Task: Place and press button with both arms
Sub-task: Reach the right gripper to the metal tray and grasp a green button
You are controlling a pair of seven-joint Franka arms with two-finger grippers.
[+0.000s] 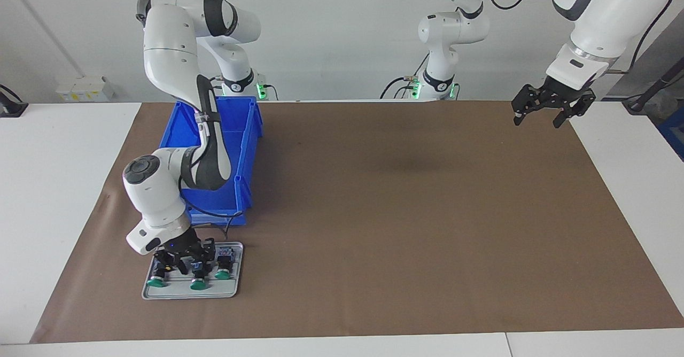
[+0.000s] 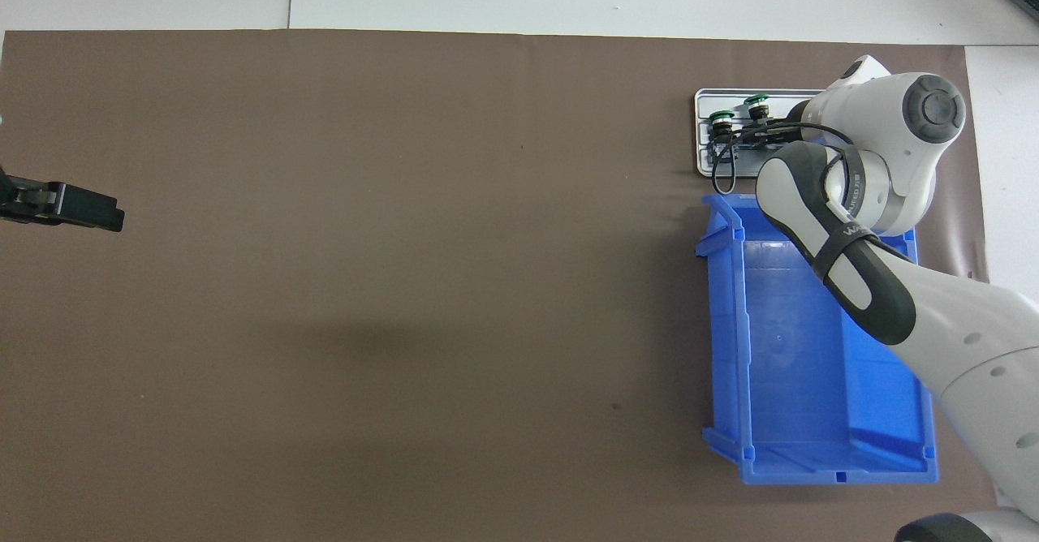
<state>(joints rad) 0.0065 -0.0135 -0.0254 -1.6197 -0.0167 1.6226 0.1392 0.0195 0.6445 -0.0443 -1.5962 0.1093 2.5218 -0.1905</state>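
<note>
Three green-capped push-button switches [image 1: 199, 284] sit in a row on a small grey tray [image 1: 235, 287], which lies farther from the robots than the blue bin [image 1: 247, 132]. My right gripper [image 1: 184, 258] is down on the tray, over the black bodies of the middle switch and of the one toward the right arm's end [image 1: 157, 281]. I cannot tell which switch it touches. In the overhead view the right arm hides one switch, and two caps [image 2: 719, 116] show on the tray [image 2: 702, 148]. My left gripper [image 1: 553, 110] hangs open and empty, high over the left arm's end of the table.
The blue bin [image 2: 730, 347] stands open between the tray and the right arm's base, and its floor looks bare. A black cable [image 2: 718, 177] loops from the right arm's wrist. Brown paper [image 1: 401, 212] covers the table.
</note>
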